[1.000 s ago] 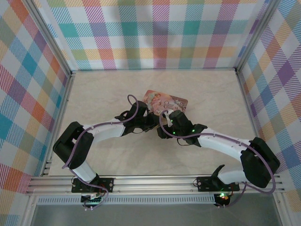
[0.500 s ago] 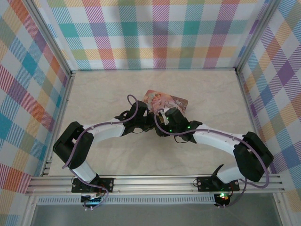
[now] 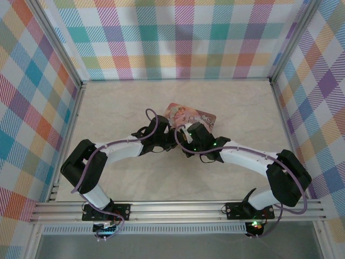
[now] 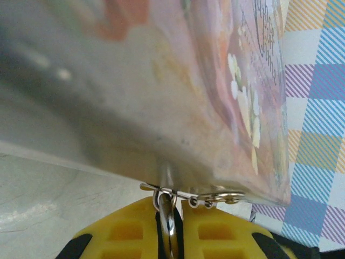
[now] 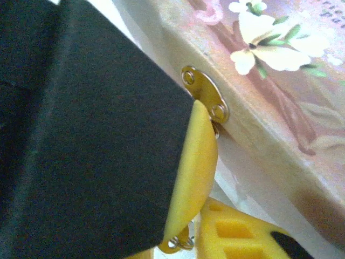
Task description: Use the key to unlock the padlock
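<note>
near the middle of the table [image 3: 124, 108], at the pink tin's [image 3: 190, 114] near side, the left gripper [image 4: 170, 233] is clenched on the padlock [image 4: 168, 215], whose metal loop hangs from the latch [image 5: 207, 97]. its long axis runs from latch to gripper, loop end at the tin, body probably toward the table's near edge. the right gripper [image 5: 197, 218] is squeezed closed just beside it; whether it pinches the key i cannot tell. the risk: an empty or skewed pinch, so the key misses the keyhole or drops.
</note>
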